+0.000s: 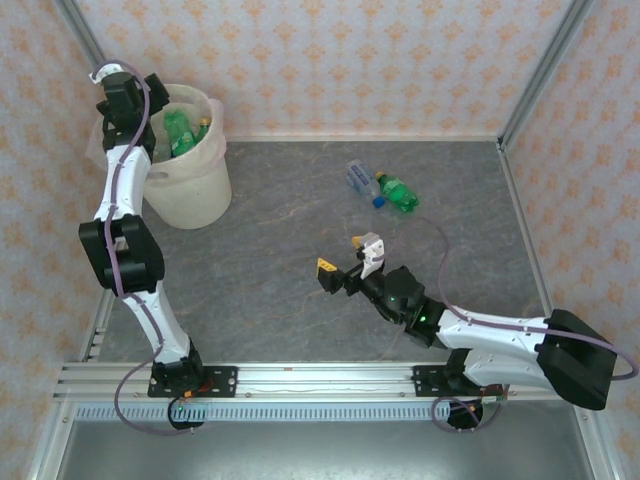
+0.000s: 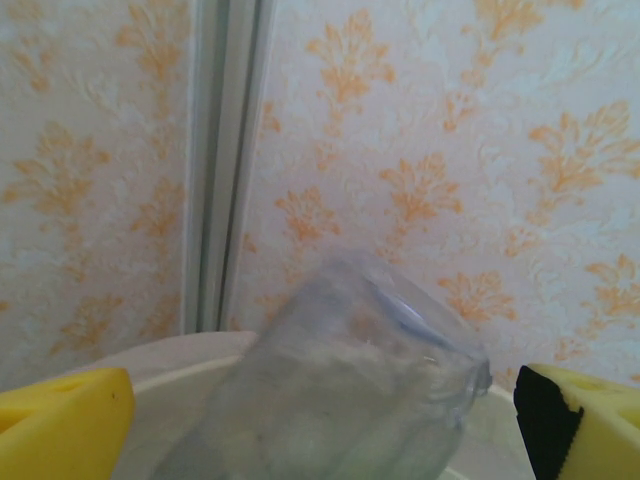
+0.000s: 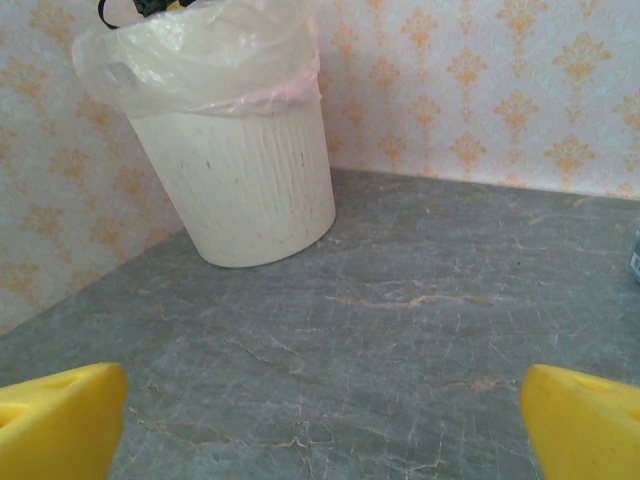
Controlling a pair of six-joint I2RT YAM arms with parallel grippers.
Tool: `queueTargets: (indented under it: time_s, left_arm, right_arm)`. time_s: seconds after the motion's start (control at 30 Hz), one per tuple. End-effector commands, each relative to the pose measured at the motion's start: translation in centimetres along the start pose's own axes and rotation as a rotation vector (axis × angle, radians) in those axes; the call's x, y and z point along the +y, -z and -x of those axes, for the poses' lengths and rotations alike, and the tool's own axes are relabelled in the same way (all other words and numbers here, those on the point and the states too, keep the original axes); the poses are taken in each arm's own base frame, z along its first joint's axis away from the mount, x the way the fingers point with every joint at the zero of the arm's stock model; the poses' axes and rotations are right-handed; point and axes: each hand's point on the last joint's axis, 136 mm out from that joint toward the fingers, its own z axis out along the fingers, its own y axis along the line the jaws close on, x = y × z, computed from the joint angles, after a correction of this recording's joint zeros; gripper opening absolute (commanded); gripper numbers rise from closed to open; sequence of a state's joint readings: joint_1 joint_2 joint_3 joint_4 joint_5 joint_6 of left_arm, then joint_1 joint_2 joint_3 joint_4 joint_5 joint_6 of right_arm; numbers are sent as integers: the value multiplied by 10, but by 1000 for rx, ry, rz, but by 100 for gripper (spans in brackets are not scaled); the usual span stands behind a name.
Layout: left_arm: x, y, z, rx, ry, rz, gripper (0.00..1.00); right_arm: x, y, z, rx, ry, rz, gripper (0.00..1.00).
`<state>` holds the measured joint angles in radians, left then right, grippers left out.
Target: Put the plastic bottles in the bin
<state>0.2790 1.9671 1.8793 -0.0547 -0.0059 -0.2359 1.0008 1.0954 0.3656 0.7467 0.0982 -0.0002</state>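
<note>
A clear plastic bottle [image 1: 358, 178] and a green plastic bottle [image 1: 400, 193] lay side by side on the grey marbled table [image 1: 280, 230], at one o'clock from the right gripper [image 1: 342, 254], whose jaws stood wide and empty. At the table's ten o'clock, the round cream plastic bin [image 1: 195, 190] held green bottles [image 1: 180, 135]. Above its rim the left gripper [image 2: 320, 425] gaped either side of a clear bottle [image 2: 340, 380], not touching it.

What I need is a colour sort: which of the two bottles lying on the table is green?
The right-hand one, the green bottle; the clear bottle to its left is colourless with blue markings.
</note>
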Motion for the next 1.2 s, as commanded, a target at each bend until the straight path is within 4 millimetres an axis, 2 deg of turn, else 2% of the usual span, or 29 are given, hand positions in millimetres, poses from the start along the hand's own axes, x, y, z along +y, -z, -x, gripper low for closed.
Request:
queueTargets:
  time_s: [0.0,0.23,0.27,0.33,0.57,0.7,0.8,0.9,1.1,1.17]
  left_arm:
    - [-20,3,20,-34,18,-118,99]
    - [-48,24,17,11,20,-287,98]
    - [-53,39,30,-12,26,-317,98]
    - [-56,51,33,-22,48,-344,98]
    - [-56,92,38,-61,122,-383,98]
    - [-49,99,38,-56,135,-338,98]
    - [-53,106,35,-33,142,-334,99]
    - [-61,124,32,-48,159,-340,99]
    - [-83,167,26,-44,171,-351,99]
    - [-92,186,22,-40,186,-391,99]
  right_arm:
    - [2,-4,20,-63,-22,-7,100]
    - [4,-5,17,-55,-27,4,100]
    - [5,-5,18,-56,-29,8,100]
    - [6,-4,18,-55,-33,14,100]
    - [3,3,25,-77,-46,8,100]
    - [-2,5,28,-88,-59,-20,100]
    - [-10,4,29,-92,-69,-71,100]
    - [-17,3,31,-92,-80,-110,100]
    - [-49,3,39,-109,-141,-252,100]
    - [-63,2,41,-103,-168,-299,100]
